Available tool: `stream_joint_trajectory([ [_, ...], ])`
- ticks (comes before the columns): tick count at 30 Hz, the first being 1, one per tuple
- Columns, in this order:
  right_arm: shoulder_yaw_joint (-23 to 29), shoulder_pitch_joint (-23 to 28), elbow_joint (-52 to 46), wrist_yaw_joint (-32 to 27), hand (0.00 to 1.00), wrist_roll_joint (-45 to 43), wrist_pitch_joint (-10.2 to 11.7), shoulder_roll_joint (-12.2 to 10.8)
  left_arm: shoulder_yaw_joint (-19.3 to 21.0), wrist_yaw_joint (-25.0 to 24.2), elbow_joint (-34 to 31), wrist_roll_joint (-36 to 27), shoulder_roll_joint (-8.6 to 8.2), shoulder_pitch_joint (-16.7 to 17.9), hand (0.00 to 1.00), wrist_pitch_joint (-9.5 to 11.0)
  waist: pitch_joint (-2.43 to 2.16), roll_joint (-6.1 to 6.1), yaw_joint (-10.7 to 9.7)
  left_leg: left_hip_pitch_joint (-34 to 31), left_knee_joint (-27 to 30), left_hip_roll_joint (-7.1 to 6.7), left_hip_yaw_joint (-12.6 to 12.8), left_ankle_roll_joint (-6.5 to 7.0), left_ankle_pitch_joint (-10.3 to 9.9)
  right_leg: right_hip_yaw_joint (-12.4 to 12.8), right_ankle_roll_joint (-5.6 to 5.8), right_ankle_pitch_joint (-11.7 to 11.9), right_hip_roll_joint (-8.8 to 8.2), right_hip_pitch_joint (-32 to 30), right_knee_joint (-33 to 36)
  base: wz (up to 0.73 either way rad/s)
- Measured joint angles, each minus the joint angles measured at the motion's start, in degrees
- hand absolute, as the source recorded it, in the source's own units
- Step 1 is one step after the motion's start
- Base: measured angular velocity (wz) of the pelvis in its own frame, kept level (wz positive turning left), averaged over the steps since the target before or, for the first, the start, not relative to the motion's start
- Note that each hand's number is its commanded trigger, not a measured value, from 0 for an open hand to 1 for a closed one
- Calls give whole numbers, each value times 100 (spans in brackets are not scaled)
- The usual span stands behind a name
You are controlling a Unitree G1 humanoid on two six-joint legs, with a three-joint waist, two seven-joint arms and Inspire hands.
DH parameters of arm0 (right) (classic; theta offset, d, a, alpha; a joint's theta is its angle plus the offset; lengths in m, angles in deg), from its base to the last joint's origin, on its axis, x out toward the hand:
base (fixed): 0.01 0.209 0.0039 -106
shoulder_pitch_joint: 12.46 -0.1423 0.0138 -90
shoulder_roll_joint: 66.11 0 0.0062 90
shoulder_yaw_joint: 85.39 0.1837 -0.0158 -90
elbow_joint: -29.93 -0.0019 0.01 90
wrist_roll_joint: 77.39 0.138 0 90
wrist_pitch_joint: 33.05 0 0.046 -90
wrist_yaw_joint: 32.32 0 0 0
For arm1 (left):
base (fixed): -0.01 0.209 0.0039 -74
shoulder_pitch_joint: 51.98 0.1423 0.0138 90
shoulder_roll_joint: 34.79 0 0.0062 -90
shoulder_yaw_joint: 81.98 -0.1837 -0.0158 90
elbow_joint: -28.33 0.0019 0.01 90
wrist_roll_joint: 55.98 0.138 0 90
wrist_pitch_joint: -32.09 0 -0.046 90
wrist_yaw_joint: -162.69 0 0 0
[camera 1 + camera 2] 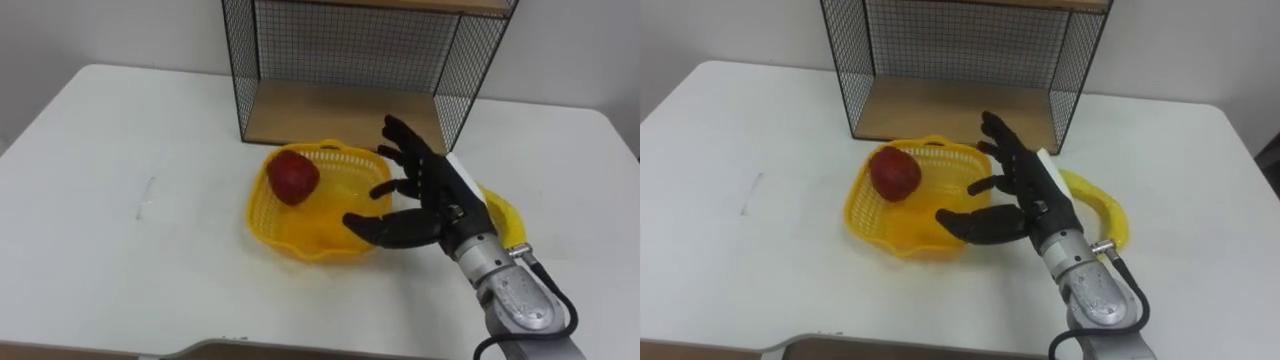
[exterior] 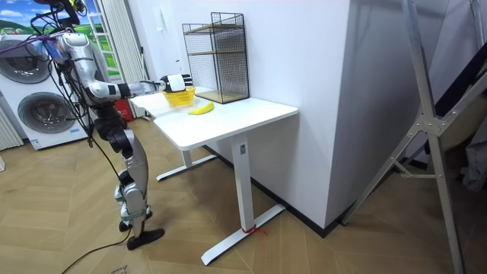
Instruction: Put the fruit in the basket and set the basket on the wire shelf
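Note:
A yellow plastic basket [image 1: 300,232] [image 1: 890,226] sits on the white table, tilted, with a red apple [image 1: 292,177] [image 1: 895,172] inside at its left. My right hand [image 1: 412,195] [image 1: 1012,199] hangs over the basket's right rim, open, fingers spread and thumb stretched toward the basket's middle, holding nothing. A yellow banana [image 1: 503,215] [image 1: 1100,206] lies on the table just right of the hand, partly hidden behind the wrist. The black wire shelf [image 1: 350,60] [image 1: 950,55] with a wooden floor stands right behind the basket. In the room view I stand at the table's long side, right hand [image 2: 176,81] at the basket [image 2: 179,97].
The white table [image 1: 120,180] has free room to the left and in front of the basket. A faint mark [image 1: 148,197] shows on the tabletop at left. Washing machines [image 2: 38,99] stand behind me in the room view.

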Motion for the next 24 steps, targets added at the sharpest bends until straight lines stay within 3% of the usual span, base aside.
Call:
stream_joint_trajectory([
  [8, -5, -8, 1, 5, 0, 11, -2, 1, -121, -3, 26, -6, 20, -14, 0, 0, -12, -18, 5, -21, 3, -1, -5, 0, 0, -4, 0, 0, -14, -17, -4, 0],
  [21, -4, -49, 3, -1, 0, 8, -2, 2, -156, -3, 29, -11, 33, -9, 0, 0, 17, 0, -1, -31, 5, -2, -8, 0, 0, -9, 0, 0, -3, -23, -6, 0],
  [24, 8, -91, 3, -12, 0, 6, -2, 28, -143, -2, 22, 5, 35, -9, 0, 2, 0, -25, -10, -32, 2, -2, -9, 0, 0, -4, 0, 0, -31, -30, -6, 0],
])
